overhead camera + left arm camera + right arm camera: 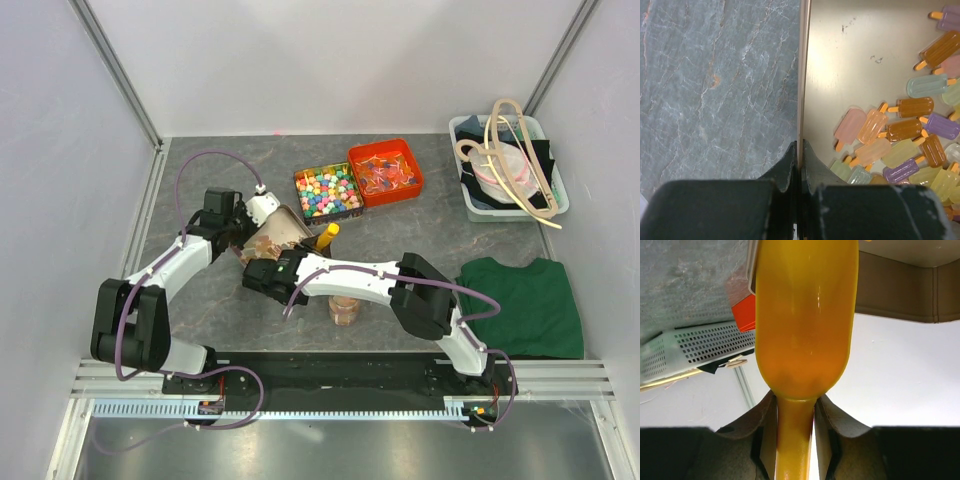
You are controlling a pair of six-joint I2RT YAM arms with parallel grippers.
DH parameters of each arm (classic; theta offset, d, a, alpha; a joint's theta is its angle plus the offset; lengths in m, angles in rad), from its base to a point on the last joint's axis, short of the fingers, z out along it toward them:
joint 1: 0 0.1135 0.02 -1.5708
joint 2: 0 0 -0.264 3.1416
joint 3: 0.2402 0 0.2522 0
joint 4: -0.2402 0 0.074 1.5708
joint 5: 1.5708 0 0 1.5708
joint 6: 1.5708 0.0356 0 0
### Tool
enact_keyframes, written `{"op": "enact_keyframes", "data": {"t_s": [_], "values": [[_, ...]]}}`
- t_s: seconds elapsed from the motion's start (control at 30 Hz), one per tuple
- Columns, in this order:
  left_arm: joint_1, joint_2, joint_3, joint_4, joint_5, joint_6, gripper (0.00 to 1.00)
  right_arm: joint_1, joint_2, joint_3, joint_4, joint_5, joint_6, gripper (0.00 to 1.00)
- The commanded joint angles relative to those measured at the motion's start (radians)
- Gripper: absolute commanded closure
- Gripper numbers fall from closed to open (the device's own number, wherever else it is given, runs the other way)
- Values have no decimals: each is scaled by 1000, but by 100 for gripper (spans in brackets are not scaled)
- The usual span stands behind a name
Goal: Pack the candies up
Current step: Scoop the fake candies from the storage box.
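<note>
A: Where are the candies [890, 135]?
B: In the metal tin [850, 65], left of the middle of the bench [400, 235]. They are pastel ice-lolly shapes, heaped at one side of its floor.
A: The left gripper [800, 150]?
B: It pinches the tin's thin side wall, one finger inside and one outside.
A: And the right gripper [794, 410]?
B: Clamped on the handle of a yellow-orange scoop [805, 315], by the tin.
</note>
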Motion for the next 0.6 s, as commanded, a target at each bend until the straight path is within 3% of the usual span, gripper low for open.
{"op": "enact_keyframes", "data": {"t_s": [0.0, 0.17, 0.27, 0.4, 0.57], "values": [[-13, -72, 12, 87, 47, -80, 98, 27, 41, 48, -25, -108, 25, 100], [-20, -80, 8, 84, 42, -91, 98, 41, 83, 135, -70, -199, 76, 100], [-23, -90, -2, 84, 38, -96, 98, 40, 85, 115, 43, -64, 71, 100], [-28, -92, -11, 84, 33, -96, 98, 40, 46, 121, 132, -19, 11, 100], [-31, -86, -18, 91, 33, -102, 98, 47, 49, 247, -24, -116, 82, 100]]}}
